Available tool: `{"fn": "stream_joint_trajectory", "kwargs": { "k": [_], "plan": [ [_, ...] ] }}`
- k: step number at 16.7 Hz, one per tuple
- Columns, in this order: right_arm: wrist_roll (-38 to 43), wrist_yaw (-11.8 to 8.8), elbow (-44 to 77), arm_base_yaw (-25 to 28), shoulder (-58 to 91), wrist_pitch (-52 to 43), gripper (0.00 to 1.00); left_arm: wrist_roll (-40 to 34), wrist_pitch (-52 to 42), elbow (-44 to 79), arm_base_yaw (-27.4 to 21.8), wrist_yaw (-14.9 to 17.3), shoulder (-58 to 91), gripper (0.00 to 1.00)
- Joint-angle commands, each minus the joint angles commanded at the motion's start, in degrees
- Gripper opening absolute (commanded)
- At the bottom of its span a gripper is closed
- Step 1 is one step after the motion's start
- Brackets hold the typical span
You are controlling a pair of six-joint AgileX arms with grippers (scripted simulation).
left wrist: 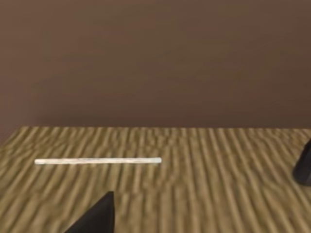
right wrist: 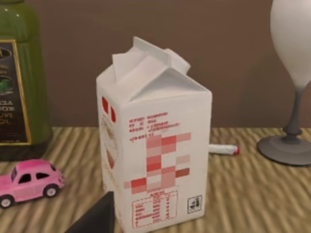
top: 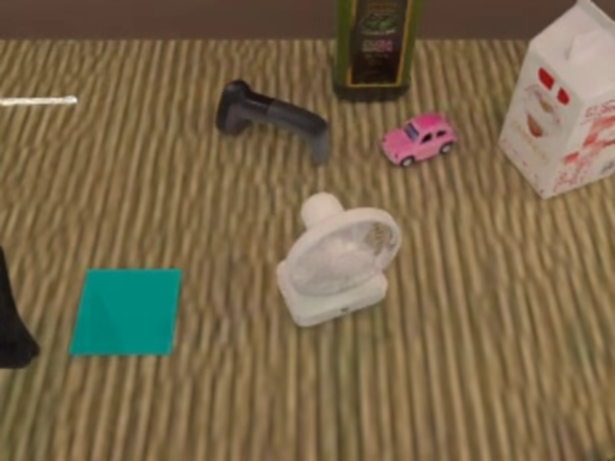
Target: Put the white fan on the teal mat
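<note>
white fan (top: 338, 261): stood mid-table, right of the teal mat (top: 126, 310)
nearer arm: our left pincer (top: 12, 322), beside the mat
pincer state: we could not tell

Along the far edge of the striped surface (top: 461, 365): dark scanner (top: 272, 117), green bottle (top: 376, 46), pink toy car (top: 419, 139), white carton (top: 567, 110); wine glass (right wrist: 293, 73) beyond.
</note>
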Motion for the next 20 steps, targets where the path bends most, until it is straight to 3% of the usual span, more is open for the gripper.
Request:
{"fn": "stream_joint_trajectory", "kwargs": {
  "k": [5, 9, 20],
  "plan": [
    [0.0, 0.0, 0.0, 0.0, 0.0, 0.0, 1.00, 0.9, -2.7, 2.8, -1.4, 0.4, 3.2, 1.00],
    [0.0, 0.0, 0.0, 0.0, 0.0, 0.0, 1.00, 3.6, -12.0, 13.1, -5.8, 1.3, 14.6, 1.00],
    [0.0, 0.0, 0.0, 0.0, 0.0, 0.0, 1.00, 15.2, -53.2, 66.9, -24.5, 2.5, 68.7, 1.00]
  ]
}}
